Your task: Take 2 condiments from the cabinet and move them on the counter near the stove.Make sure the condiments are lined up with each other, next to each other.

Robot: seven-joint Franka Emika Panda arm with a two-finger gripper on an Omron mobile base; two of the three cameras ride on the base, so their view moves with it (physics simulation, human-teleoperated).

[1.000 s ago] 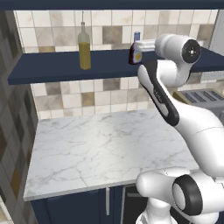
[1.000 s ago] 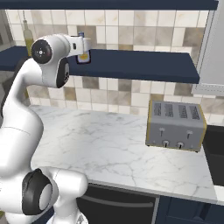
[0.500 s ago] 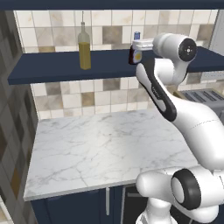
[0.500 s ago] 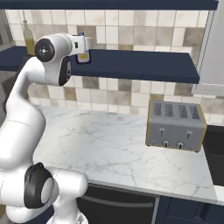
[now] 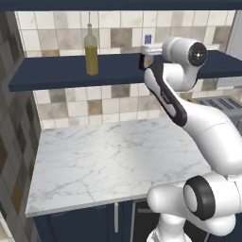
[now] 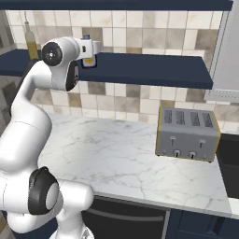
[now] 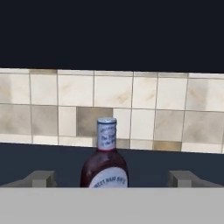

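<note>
Standing upright on the shelf (image 7: 52, 155), sauce bottle (image 7: 105, 159) points cap-up.

We see the oil bottle (image 5: 91, 53) upright on the shelf (image 5: 56, 78), toward its left part: tall, slim, clear, filled with yellow-olive oil, with a thin neck. In the right base view it stands at the far left of the same dark navy board (image 6: 154, 71).

The sauce bottle (image 7: 105, 161) stands upright on the shelf further right, well apart from the oil: shorter, dark red-brown, blue cap, pale label low on its body. In the hand view it sits centred before the tiled wall.

The desk (image 5: 113, 160) is a white marble slab with faint grey veins on navy base cabinets, directly below the shelf.
</note>
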